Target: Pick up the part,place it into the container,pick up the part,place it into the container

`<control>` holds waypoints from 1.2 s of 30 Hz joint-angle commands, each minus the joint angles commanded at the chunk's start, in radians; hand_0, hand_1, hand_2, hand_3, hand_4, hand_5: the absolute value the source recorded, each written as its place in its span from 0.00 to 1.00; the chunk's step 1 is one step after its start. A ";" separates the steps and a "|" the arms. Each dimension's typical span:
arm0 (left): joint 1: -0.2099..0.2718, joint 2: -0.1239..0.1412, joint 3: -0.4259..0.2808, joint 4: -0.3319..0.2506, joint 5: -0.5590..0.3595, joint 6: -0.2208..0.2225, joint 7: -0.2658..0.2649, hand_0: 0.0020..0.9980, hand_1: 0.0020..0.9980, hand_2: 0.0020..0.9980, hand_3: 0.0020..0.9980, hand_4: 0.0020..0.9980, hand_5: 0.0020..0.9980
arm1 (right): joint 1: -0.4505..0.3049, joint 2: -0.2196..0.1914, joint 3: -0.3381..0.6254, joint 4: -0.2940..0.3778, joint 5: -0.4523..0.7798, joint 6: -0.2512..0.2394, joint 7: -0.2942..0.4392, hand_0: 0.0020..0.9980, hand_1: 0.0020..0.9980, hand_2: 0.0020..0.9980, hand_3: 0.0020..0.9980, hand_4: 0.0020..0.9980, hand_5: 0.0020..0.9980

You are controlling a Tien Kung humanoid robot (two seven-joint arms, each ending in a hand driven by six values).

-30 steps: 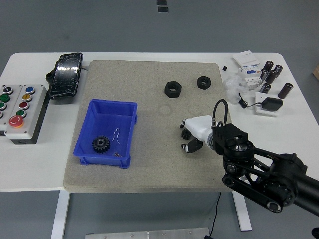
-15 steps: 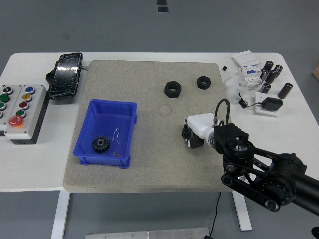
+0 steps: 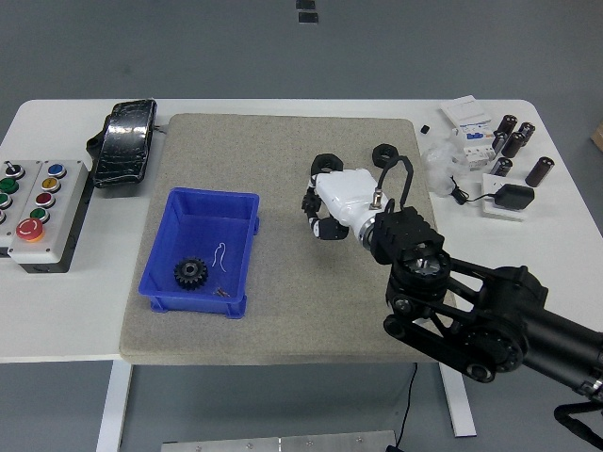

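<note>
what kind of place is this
Probably a robotics lab or factory test bench: a white table with a button control box, a blue bin holding a gear, and loose black nuts on a grey mat.

The right arm (image 3: 490, 325) enters from the lower right corner of the frame and runs diagonally up and left toward the centre. It is black and bulky, with round joint housings along its length and a thick wrist block just right of centre. A black cable loops up over the wrist. The right hand (image 3: 332, 202) sits just above and right of centre; its back is a white shell, turned up toward the camera. The dark fingers (image 3: 316, 212) point left and downward, curled under the palm, and they grip a small black gear at the left edge of the shell.
</note>
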 joint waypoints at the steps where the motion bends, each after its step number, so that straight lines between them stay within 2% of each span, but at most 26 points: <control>1: -0.001 -0.001 0.003 0.000 -0.002 0.000 0.000 0.62 0.63 0.62 0.65 0.61 0.35 | 0.016 0.019 -0.023 -0.005 0.019 -0.023 0.020 0.37 0.47 0.44 0.38 0.25 0.00; 4: -0.003 -0.001 0.006 0.000 -0.003 -0.002 0.002 0.62 0.63 0.62 0.65 0.61 0.35 | 0.050 0.051 -0.084 -0.020 0.075 -0.075 0.081 0.37 0.47 0.44 0.38 0.25 0.00; 5: -0.004 -0.001 0.007 0.000 -0.004 -0.001 0.003 0.62 0.63 0.63 0.66 0.64 0.41 | 0.061 0.062 -0.108 -0.027 0.098 -0.089 0.105 0.49 0.57 0.56 0.52 0.19 0.00; 7: -0.004 0.000 0.007 0.000 -0.003 -0.001 0.004 0.62 0.63 0.63 0.66 0.64 0.41 | 0.075 0.077 -0.154 -0.038 0.135 -0.102 0.150 0.49 0.57 0.56 0.52 0.19 0.00; 10: -0.003 0.001 0.006 0.000 -0.002 -0.001 0.006 0.62 0.63 0.63 0.66 0.64 0.41 | 0.087 0.088 -0.198 -0.051 0.152 -0.095 0.177 0.49 0.57 0.56 0.52 0.19 0.00; 11: -0.003 0.002 0.006 0.000 -0.002 -0.001 0.007 0.62 0.63 0.63 0.66 0.64 0.41 | 0.090 0.090 -0.207 -0.054 0.156 -0.087 0.177 0.53 0.63 0.63 0.62 0.14 0.04; 16: -0.003 0.002 0.006 0.000 -0.002 0.000 0.009 0.62 0.63 0.63 0.66 0.64 0.41 | 0.092 0.096 -0.214 -0.065 0.170 -0.037 0.140 0.53 0.63 0.63 0.62 0.14 0.04; 17: -0.003 0.002 0.006 0.000 -0.002 0.000 0.009 0.62 0.63 0.63 0.66 0.64 0.41 | 0.092 0.096 -0.212 -0.065 0.165 -0.034 0.131 0.55 0.69 0.72 0.78 0.63 0.31; 22: -0.004 0.003 0.004 0.000 0.000 0.000 0.008 0.62 0.63 0.63 0.66 0.64 0.41 | 0.090 0.095 -0.203 -0.067 0.147 -0.032 0.097 0.55 0.69 0.72 0.78 0.63 0.31; 23: -0.004 0.003 0.004 0.000 0.000 0.000 0.008 0.62 0.63 0.63 0.66 0.64 0.42 | 0.088 0.095 -0.199 -0.068 0.144 -0.032 0.090 0.56 0.71 0.73 0.89 0.79 0.38; 28: -0.003 0.003 0.003 0.000 0.001 0.000 0.007 0.62 0.63 0.63 0.66 0.64 0.42 | 0.080 0.095 -0.181 -0.074 0.134 -0.038 0.066 0.56 0.71 0.73 0.89 0.79 0.38; 29: -0.003 0.003 0.003 0.000 0.002 0.000 0.007 0.62 0.63 0.63 0.66 0.63 0.42 | 0.078 0.094 -0.179 -0.075 0.132 -0.040 0.064 0.56 0.71 0.74 0.90 0.87 0.46; 34: -0.002 0.003 0.001 0.000 0.003 0.000 0.008 0.62 0.63 0.63 0.66 0.63 0.42 | 0.070 0.094 -0.163 -0.069 0.121 -0.067 0.065 0.56 0.71 0.74 0.90 0.87 0.46; 35: -0.002 0.002 0.001 0.000 0.004 0.000 0.008 0.62 0.63 0.63 0.66 0.63 0.42 | 0.068 0.093 -0.155 -0.067 0.120 -0.079 0.070 0.54 0.69 0.72 0.85 0.90 0.49; 36: -0.002 0.002 0.000 0.000 0.004 0.000 0.007 0.62 0.63 0.63 0.66 0.63 0.42 | 0.066 0.093 -0.148 -0.065 0.123 -0.091 0.076 0.54 0.69 0.72 0.85 0.90 0.49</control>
